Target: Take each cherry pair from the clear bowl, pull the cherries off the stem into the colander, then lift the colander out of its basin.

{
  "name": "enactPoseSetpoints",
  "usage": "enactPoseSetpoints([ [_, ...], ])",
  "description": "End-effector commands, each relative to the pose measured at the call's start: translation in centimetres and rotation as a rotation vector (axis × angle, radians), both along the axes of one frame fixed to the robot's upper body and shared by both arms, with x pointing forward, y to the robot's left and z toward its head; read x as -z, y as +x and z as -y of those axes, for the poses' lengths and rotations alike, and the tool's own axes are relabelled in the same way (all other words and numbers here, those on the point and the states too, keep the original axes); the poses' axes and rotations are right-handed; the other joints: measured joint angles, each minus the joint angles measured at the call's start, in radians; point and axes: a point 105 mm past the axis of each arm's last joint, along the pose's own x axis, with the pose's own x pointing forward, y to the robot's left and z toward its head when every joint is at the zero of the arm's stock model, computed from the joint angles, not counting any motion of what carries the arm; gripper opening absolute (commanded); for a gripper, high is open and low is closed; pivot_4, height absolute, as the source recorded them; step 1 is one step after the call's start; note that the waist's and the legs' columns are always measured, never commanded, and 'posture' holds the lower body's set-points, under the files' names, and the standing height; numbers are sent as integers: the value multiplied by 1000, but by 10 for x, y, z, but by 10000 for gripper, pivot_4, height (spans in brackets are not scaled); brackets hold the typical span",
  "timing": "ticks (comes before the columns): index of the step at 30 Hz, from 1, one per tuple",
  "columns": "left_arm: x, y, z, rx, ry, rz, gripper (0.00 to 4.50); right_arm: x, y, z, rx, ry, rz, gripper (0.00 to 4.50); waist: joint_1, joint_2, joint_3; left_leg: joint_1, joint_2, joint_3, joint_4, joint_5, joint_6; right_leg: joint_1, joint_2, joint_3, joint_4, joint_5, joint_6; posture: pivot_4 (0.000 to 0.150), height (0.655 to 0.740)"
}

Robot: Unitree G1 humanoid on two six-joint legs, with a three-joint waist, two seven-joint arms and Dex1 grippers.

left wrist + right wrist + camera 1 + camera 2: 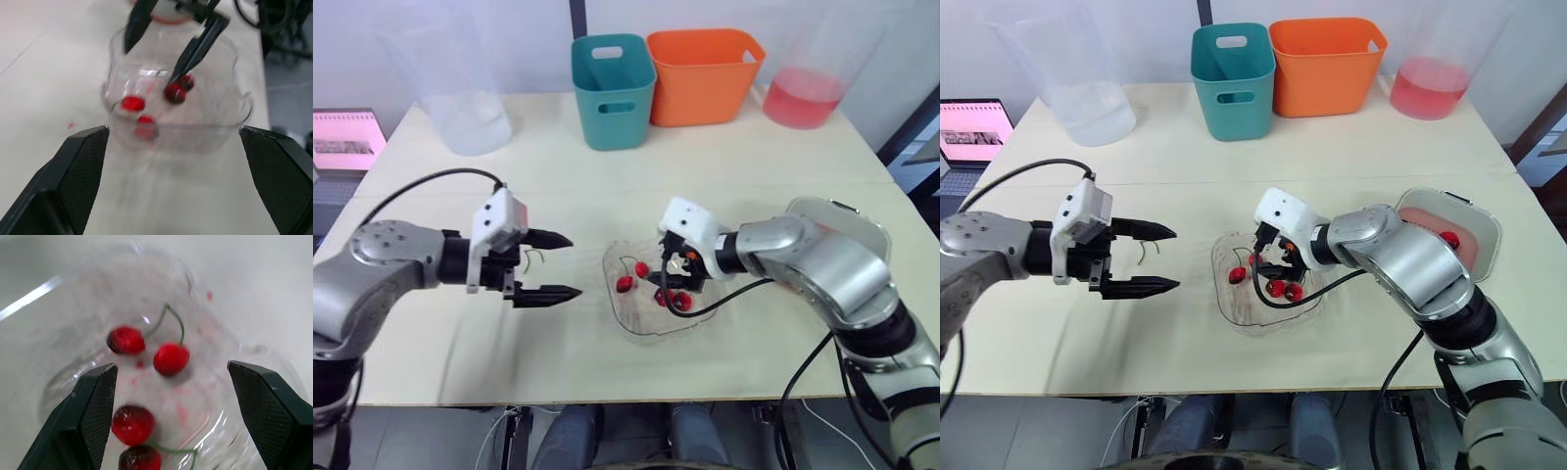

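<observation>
The clear bowl (1234,311) is sitting near the middle of the counter's (558,166) front edge, holding two cherry pairs (170,358). The right gripper (171,365) is reaching into it, fingers apart above the cherries, gripping nothing. The left gripper (575,265) is hovering just beside the bowl, also spread. By the right edge, the right arm is partly hiding the colander (1469,243) in its basin (1491,213).

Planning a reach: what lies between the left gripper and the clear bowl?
Bare table from left gripper to clear bowl, per the left wrist view; a red speck lies aside.
</observation>
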Motion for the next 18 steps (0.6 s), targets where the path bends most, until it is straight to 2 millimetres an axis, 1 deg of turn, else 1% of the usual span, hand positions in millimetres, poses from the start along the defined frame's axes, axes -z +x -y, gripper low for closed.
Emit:
enactPoseSetpoints([
  [1, -7, -1, -2, 23, 21, 37, 45000, 1, 3, -14, 8, 28, -14, 38021, -1, 0, 0, 0, 0, 0, 0, 0, 0, 0, 0, 0, 0, 0, 0, 1500, 7400],
  [8, -7, -5, -1, 23, 20, 37, 45000, 18, 8, -23, 30, -8, -15, 38021, 1, 0, 0, 0, 0, 0, 0, 0, 0, 0, -1, 0, 0, 0, 0, 1500, 7400],
  [12, -7, -7, -1, 18, 21, 36, 45000, 22, 12, -22, 38, -32, 0, 38021, 0, 0, 0, 0, 0, 0, 0, 0, 0, -1, 0, 0, 0, 0, 0, 1500, 7400],
  [18, -7, -6, 0, 13, 18, 41, 45000, 27, 15, -27, 28, -37, 10, 38021, -2, 0, 0, 0, 0, 0, 0, 0, 0, -1, 0, 0, 0, 0, 0, 1500, 7400],
])
